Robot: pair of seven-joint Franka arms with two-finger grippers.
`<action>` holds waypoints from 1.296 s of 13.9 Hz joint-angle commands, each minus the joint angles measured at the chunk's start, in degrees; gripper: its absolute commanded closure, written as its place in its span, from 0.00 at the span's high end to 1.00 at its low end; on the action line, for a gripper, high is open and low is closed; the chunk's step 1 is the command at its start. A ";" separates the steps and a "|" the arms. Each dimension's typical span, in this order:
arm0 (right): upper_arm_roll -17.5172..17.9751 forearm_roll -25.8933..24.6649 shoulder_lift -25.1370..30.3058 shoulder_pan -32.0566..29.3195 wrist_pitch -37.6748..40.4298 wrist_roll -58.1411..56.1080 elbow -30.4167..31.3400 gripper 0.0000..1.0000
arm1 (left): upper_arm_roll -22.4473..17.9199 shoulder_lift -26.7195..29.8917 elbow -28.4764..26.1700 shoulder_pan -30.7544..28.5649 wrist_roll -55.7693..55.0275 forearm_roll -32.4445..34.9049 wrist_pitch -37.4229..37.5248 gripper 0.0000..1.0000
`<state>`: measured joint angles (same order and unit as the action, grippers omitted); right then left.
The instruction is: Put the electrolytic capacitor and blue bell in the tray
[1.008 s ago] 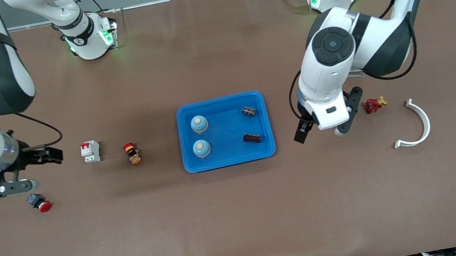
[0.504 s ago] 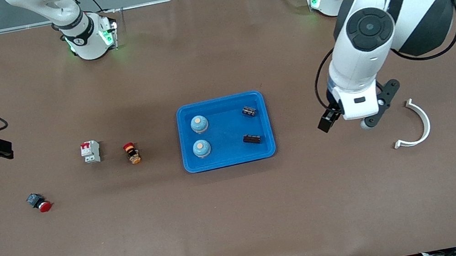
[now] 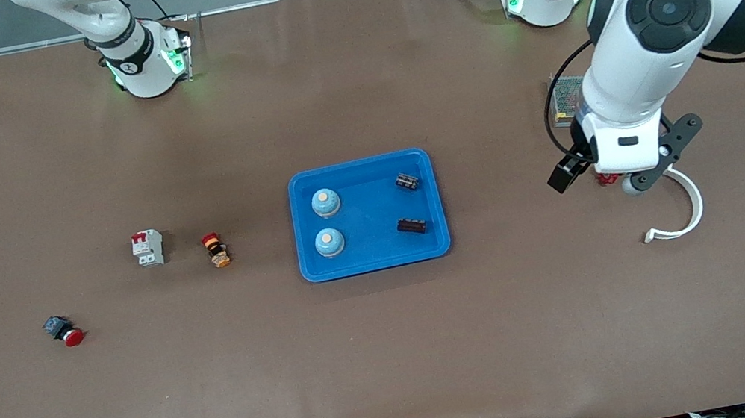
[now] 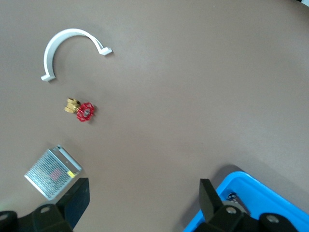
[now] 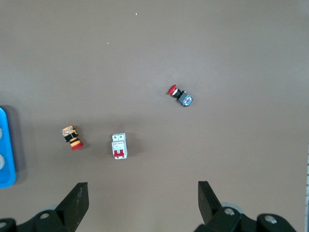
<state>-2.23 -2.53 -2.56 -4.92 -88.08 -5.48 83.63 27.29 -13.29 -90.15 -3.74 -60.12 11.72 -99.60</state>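
The tray [image 3: 367, 214] sits at the middle of the table. In it stand two blue bells [image 3: 325, 202] [image 3: 329, 242], one at about 10 o'clock and one at 8 o'clock from the tray's centre, and two dark capacitors [image 3: 406, 181] [image 3: 411, 226] lie at 2 and 4 o'clock.

The left gripper [image 4: 143, 203] hangs with its fingers spread wide and nothing between them, over bare table toward the left arm's end, near a white curved clip [image 3: 679, 203], a red-handled valve [image 4: 81, 109] and a metal mesh box [image 4: 52, 171].

The right gripper [image 5: 143, 203] is also wide and empty, up over the right arm's end of the table, above a white breaker [image 3: 148, 247], an orange-and-red button [image 3: 216, 250] and a red push button [image 3: 64, 330].
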 commanded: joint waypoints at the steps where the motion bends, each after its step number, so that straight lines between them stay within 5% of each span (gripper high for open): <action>1: -0.05 1.65 1.15 -0.70 -0.34 0.03 0.22 1.00 | 0.22 2.91 -1.96 -2.14 5.18 -1.26 0.81 1.00; 18: 0.12 3.94 1.24 -1.06 -1.92 4.52 0.22 1.00 | 0.04 9.42 -3.81 -12.78 35.59 -2.58 6.00 1.00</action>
<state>-2.77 0.35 -2.13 -5.37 -89.79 -1.86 83.63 27.24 -6.08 -92.41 -15.39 -27.69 10.63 -93.97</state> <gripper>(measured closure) 0.000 0.000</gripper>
